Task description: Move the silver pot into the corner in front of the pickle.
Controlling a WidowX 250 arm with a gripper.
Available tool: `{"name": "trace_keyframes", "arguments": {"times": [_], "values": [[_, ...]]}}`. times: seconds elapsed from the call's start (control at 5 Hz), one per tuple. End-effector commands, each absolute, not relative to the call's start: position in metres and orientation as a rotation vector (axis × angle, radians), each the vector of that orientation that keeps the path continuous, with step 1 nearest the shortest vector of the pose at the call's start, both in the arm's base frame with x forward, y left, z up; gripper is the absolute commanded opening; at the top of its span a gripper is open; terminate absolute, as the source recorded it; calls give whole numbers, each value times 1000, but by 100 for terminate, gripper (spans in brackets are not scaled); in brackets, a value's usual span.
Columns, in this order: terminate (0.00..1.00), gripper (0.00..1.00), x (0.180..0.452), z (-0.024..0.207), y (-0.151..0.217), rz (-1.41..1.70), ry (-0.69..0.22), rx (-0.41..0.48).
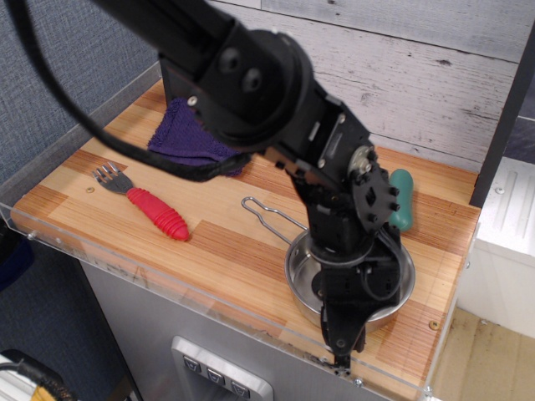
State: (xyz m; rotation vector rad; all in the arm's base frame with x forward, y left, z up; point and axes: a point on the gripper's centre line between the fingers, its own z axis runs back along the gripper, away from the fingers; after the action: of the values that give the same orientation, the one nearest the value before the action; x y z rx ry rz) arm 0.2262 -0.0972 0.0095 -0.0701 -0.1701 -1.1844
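The silver pot (393, 280) sits on the striped wooden tabletop near the front right, its wire loop handle (266, 215) pointing back-left. My gripper (341, 338) reaches down over the pot's near rim with its jaws opening to let go of that rim; the black arm hides much of the pot's inside. The dark-green pickle (404, 203) lies just behind the pot, partly hidden by the arm. The corner (425, 361) with its acrylic edge and small screw (433, 324) lies just right of and in front of the pot.
A red-handled fork (155, 213) lies at the front left. A purple cloth (191, 135) lies at the back left. A white plank wall (435, 67) stands behind, and a white unit (510, 221) stands off the table's right edge.
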Motion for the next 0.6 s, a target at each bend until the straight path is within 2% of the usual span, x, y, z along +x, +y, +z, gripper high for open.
{"name": "trace_keyframes", "arguments": {"times": [0.0, 0.2, 0.4], "values": [[0, 100, 232, 20, -94, -1173, -197, -44], [0, 100, 234, 29, -93, -1152, -168, -131], [0, 100, 240, 70, -91, -1132, -208, -123]]}}
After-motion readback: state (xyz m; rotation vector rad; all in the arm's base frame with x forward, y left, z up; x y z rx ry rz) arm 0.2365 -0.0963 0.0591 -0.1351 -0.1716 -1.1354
